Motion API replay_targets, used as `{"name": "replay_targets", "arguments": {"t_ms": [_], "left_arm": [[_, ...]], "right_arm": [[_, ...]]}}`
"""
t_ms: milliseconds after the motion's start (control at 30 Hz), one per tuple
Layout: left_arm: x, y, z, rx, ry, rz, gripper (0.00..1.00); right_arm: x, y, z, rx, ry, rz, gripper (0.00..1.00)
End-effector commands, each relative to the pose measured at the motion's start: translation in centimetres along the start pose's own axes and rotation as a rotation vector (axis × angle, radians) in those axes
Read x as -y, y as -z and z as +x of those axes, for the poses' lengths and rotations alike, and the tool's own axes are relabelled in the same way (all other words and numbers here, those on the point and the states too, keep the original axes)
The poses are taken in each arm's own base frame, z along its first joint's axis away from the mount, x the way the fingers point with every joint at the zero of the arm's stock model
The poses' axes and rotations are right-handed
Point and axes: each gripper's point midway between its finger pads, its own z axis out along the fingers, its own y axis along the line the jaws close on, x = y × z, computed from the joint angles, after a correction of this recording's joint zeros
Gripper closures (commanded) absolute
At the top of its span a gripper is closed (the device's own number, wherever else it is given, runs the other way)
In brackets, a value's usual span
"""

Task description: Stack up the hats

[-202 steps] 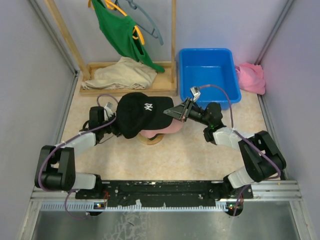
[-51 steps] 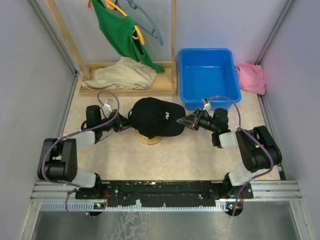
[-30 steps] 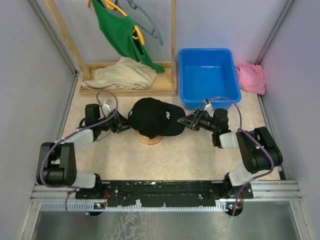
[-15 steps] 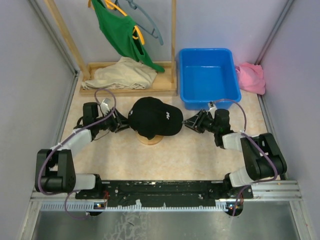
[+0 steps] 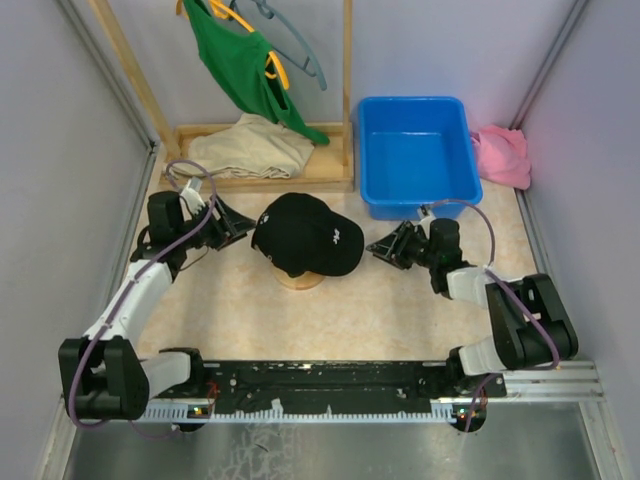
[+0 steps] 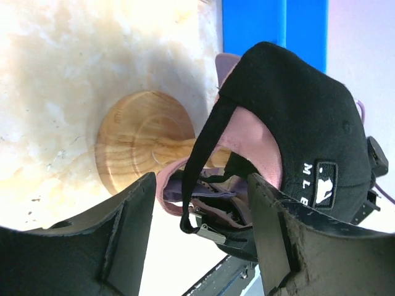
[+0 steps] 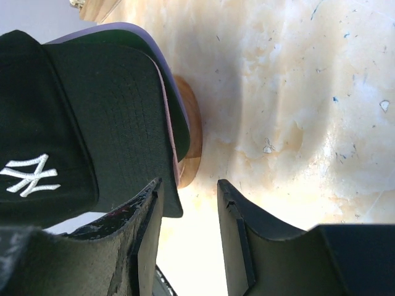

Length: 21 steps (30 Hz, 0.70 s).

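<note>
A black cap [image 5: 305, 235] with a small white logo tops a stack of caps on a round wooden stand [image 5: 298, 279] at the table's middle. The left wrist view shows the stack from behind: the black cap [image 6: 308, 123], a pink cap [image 6: 262, 148] and a lavender one [image 6: 197, 200] under it, over the stand's base [image 6: 139, 148]. The right wrist view shows the black brim [image 7: 117, 117] with lavender and pink brim edges below. My left gripper [image 5: 232, 220] is open and empty, left of the stack. My right gripper [image 5: 385, 247] is open and empty, right of the brim.
A blue bin [image 5: 415, 150] stands behind and to the right of the stack. A bright pink cloth [image 5: 503, 155] lies at the right wall. A wooden rack [image 5: 255, 170] at the back holds a beige cloth [image 5: 245, 150] and a hanging green shirt [image 5: 240, 60].
Both grippers let go of the black cap, which now rests on the stack. The left arm has drawn back to the left and the right gripper has backed off to the right.
</note>
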Motion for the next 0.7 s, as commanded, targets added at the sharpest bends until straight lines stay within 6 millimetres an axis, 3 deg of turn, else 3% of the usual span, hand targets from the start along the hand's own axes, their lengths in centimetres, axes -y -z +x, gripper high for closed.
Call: {"name": "replay_targets", "arguments": {"t_ms": [0, 267, 333, 500, 567, 600, 633, 667], "left_arm": [[-0.9, 0.8, -1.3, 0.055, -0.023, -0.099, 0.32], [-4.6, 1.8, -0.7, 0.097, 0.005, -0.284, 0.28], [-4.9, 2.7, -1.5, 0.148, -0.003, -0.332, 0.28], [-3.5, 6.4, -5.3, 0.312, -0.097, -0.443, 0.27], [-3.1, 7.5, -6.3, 0.347, -0.126, -0.48, 0.26], [-3.1, 7.7, -6.5, 0.353, -0.13, -0.491, 0.26], [-3.1, 7.8, -6.6, 0.354, -0.132, -0.498, 0.26], [-3.1, 7.8, -6.5, 0.35, -0.128, -0.498, 0.25]], "right_arm": [[-1.9, 0.6, -2.0, 0.061, 0.072, -0.022, 0.59], [-2.8, 1.8, -2.8, 0.097, 0.11, -0.003, 0.56], [-3.0, 2.4, -3.0, 0.108, 0.119, 0.009, 0.56], [-3.3, 4.2, -3.6, 0.149, 0.176, 0.074, 0.54], [-3.3, 5.0, -4.3, 0.177, 0.215, 0.123, 0.38], [-2.9, 5.4, -4.9, 0.196, 0.235, 0.172, 0.18], [-2.4, 5.8, -5.5, 0.215, 0.251, 0.221, 0.03], [-2.2, 6.1, -6.4, 0.236, 0.266, 0.26, 0.01]]}}
